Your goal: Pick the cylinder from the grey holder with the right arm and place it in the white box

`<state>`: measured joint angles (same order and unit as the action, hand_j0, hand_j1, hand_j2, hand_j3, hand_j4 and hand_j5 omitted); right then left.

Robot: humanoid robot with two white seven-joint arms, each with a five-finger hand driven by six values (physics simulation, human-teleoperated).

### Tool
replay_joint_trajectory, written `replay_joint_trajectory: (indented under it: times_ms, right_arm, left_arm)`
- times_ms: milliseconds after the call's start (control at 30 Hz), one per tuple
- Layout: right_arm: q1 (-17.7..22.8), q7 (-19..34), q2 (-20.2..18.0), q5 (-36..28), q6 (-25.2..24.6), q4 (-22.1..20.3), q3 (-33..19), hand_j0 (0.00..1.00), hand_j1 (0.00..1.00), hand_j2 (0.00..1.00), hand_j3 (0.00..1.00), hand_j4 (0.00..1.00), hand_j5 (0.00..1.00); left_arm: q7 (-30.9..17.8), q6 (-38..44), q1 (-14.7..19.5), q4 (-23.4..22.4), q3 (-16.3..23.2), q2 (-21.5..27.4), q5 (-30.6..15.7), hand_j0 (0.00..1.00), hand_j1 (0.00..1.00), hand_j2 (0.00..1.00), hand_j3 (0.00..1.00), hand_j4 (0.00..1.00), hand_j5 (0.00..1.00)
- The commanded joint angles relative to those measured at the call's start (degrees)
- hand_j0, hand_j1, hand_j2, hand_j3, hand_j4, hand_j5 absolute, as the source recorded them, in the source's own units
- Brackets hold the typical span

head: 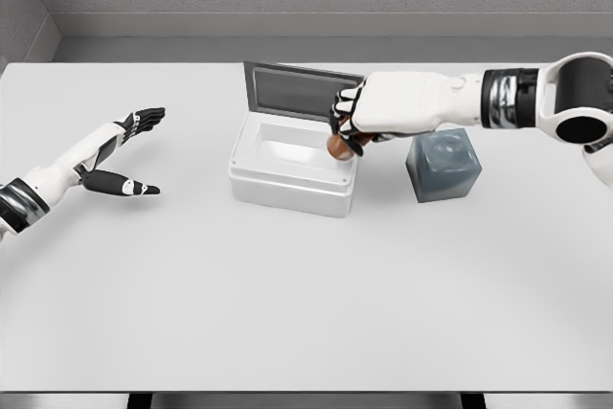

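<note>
Placing step: right hand (359, 122), fingers (343, 120) clamped on the brown cylinder (338, 147), hangs over the open white box (287, 184), beside the grey holder (442, 166). Next: lower and release. Left hand (129, 155) hovers, fingers apart, above the worktop (306, 304).

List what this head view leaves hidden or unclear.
- Cylinder: mostly covered by the right hand; only its brown end shows.
- White box: the floor under that hand is hidden.
- Grey holder: its slot is too blurred to make out.
- Left hand: its forearm is cut by the left edge.
</note>
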<state>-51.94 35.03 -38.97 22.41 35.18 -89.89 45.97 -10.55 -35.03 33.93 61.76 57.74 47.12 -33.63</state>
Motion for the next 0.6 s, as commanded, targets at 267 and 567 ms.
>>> replay_joint_trajectory:
  times_ms: [267, 567]
  right_arm:
    - [0.00, -0.03, 0.21, -0.26, -0.18, 0.07, 0.26, 0.33, 0.33, 0.33, 0.33, 0.33, 0.33]
    - [0.00, -0.03, 0.48, -0.18, -0.18, 0.07, 0.35, 0.33, 0.33, 0.33, 0.33, 0.33, 0.33]
  left_arm:
    - [0.01, 0.03, -0.09, 0.03, -0.08, 0.07, -0.30, 1.00, 1.00, 1.00, 1.00, 1.00, 1.00]
    - [0.01, 0.03, -0.09, 0.03, -0.08, 0.07, -0.30, 1.00, 1.00, 1.00, 1.00, 1.00, 1.00]
